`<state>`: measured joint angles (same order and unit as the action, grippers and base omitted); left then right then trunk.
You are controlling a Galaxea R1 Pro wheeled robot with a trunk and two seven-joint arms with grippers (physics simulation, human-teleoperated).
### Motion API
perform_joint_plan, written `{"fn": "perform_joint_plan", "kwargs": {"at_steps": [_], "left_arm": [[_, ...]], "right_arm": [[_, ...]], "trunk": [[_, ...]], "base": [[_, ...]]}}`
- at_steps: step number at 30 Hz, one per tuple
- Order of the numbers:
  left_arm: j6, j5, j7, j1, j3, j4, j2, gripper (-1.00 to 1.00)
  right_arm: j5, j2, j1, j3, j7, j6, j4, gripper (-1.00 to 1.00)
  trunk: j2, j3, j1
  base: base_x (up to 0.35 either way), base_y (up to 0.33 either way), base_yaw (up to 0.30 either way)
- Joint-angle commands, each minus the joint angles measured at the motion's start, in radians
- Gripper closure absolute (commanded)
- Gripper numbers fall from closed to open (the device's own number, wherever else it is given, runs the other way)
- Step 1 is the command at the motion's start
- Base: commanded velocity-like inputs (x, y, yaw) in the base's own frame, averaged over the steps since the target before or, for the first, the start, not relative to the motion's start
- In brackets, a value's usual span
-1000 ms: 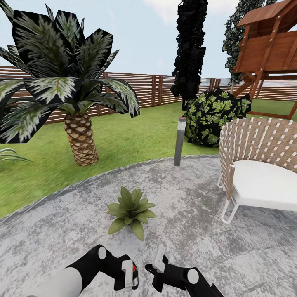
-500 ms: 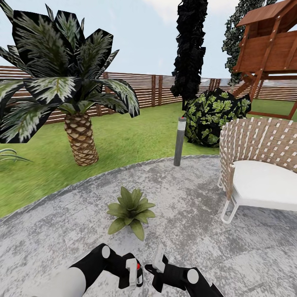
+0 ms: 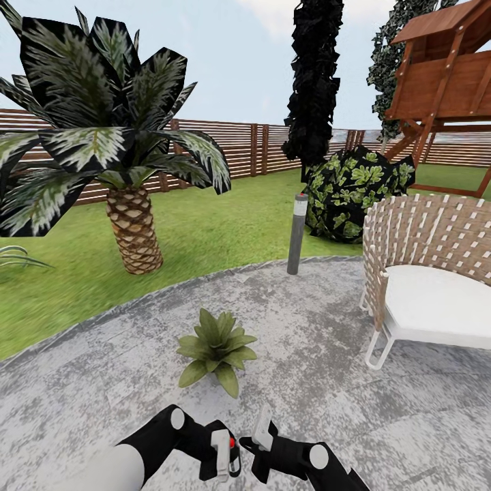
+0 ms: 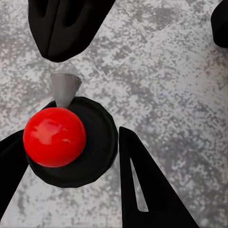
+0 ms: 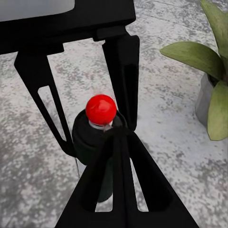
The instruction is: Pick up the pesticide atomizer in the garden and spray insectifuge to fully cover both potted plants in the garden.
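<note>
The pesticide atomizer (image 3: 230,451) is upright in my left gripper (image 3: 224,461), which is shut on it low over the stone patio. Its dark top with a red button (image 4: 54,137) sits between the black fingers (image 4: 142,190). The atomizer (image 5: 97,137) also appears in the right wrist view, held by the left gripper's fingers (image 5: 124,71). My right gripper (image 3: 262,421) is close beside it, its fingers together with nothing held. One potted plant (image 3: 217,349), a green rosette in a grey pot (image 5: 205,97), stands just ahead of both grippers. The second potted plant is out of view, and no insectifuge specks can be made out.
A wicker chair (image 3: 429,286) with a white cushion stands at the right. A grey bollard light (image 3: 296,235) marks the patio's far edge. On the lawn are a palm (image 3: 133,232), a leafy bush (image 3: 354,191) and a wooden playhouse (image 3: 450,75) before the slat fence (image 3: 252,146).
My left gripper has shifted slightly to the right with the atomizer, closer to the right gripper. The right arm and the plant have not moved.
</note>
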<state>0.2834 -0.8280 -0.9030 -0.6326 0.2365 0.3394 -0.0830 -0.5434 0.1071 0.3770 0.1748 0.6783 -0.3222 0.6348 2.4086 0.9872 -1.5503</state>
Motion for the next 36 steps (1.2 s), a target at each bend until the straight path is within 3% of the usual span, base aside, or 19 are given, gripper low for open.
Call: {"fn": "perform_joint_plan", "kwargs": {"at_steps": [1, 14, 23, 29, 36], "left_arm": [[0.006, -0.007, 0.000, -0.001, -0.001, 0.002, -0.002, 1.00], [0.011, -0.004, -0.001, -0.001, -0.002, 0.001, -0.015, 1.00], [0.007, -0.011, 0.000, 0.000, -0.002, -0.001, 0.001, 1.00], [0.008, -0.007, 0.001, 0.005, -0.005, -0.002, 0.099, 1.00], [0.006, -0.004, 0.001, 0.005, -0.007, -0.001, 0.172, 1.00]], "right_arm": [[-0.010, 0.000, 0.000, -0.001, 0.000, -0.006, 0.001, 1.00], [-0.010, 0.000, 0.000, -0.001, 0.000, -0.006, 0.001, 1.00], [-0.011, 0.000, 0.000, -0.001, 0.000, -0.006, 0.000, 1.00], [-0.013, -0.001, 0.000, -0.002, -0.001, -0.006, 0.001, 1.00], [-0.013, -0.020, 0.001, -0.006, -0.002, -0.007, -0.004, 1.00]], "trunk": [[0.000, 0.001, 0.000], [0.000, 0.001, 0.000], [0.000, 0.001, 0.000], [0.000, 0.001, 0.000], [0.000, 0.001, 0.000]], "base": [[0.000, 0.000, 0.000], [0.000, 0.000, 0.000], [0.000, 0.000, 0.000], [0.000, 0.000, 0.000], [0.000, 0.000, 0.000]]}}
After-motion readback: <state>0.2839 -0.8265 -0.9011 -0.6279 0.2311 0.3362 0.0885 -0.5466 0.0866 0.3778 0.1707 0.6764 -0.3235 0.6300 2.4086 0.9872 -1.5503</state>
